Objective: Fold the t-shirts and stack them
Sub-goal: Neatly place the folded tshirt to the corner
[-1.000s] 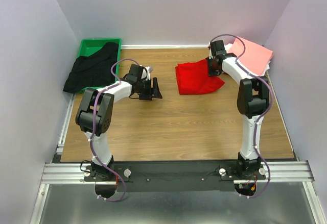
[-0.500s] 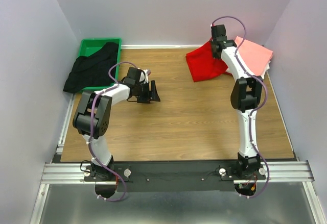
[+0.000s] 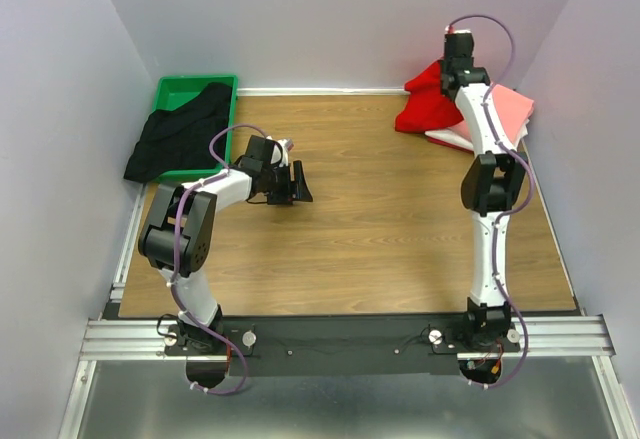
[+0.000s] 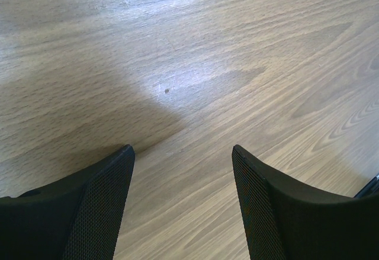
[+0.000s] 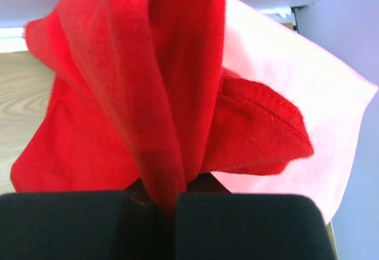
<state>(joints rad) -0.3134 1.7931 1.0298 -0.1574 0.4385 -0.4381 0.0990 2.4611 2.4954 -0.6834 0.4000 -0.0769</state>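
- Fingers of the right gripper (image 5: 169, 199) are clamped on a fold of the red shirt (image 5: 148, 94), which hangs bunched over the pink shirt (image 5: 296, 94) at the far right corner.
- Left gripper (image 4: 182, 171) hovers over the wooden table (image 4: 195, 64), fingers apart.
- Black shirt (image 3: 180, 134) drapes over the green tray (image 3: 172, 89).

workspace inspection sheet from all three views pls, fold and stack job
surface: wood-grain table
job's things: red t-shirt bunched, hanging over the folded pink t-shirt at far right; white t-shirt edge shows beneath the pink; black t-shirt unfolded, draped over the green bin
clutter: nothing seen
hands: left hand open, empty, above the table; right hand shut on the red t-shirt
cables: purple cables loop off both arms, no snag seen
surroundings: pale walls on three sides; metal rail at near edge
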